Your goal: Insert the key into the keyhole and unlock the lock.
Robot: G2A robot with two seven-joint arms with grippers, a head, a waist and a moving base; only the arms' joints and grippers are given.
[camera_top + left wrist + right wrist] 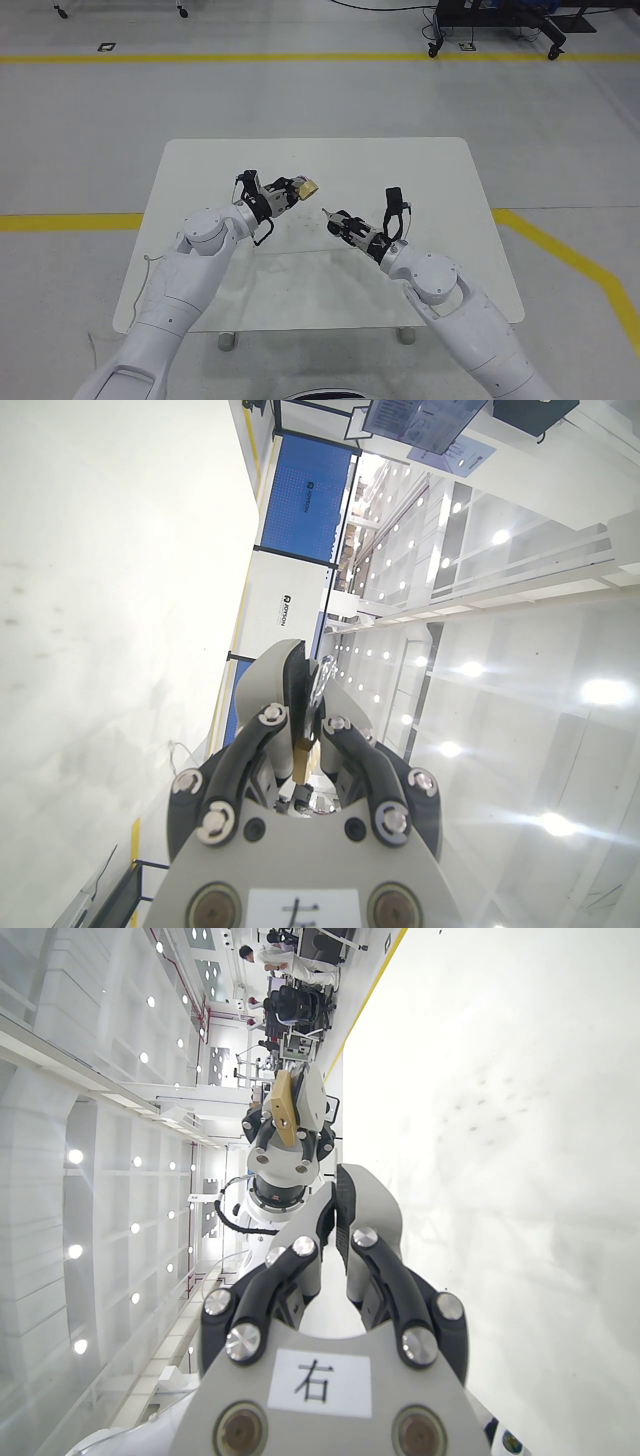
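Observation:
My left gripper is shut on the brass padlock, held above the middle of the white table. The silver shackle sits between the finger pads, with the brass body beside it. In the right wrist view the lock faces my right gripper, its keyhole end turned this way. My right gripper is shut on the key; the key's small tip pokes out toward the lock, a short gap away. The rest of the key is hidden between the fingers.
The table's surface around both arms carries nothing else, only faint smudges. Yellow floor lines run behind and beside the table. Carts on wheels stand far back.

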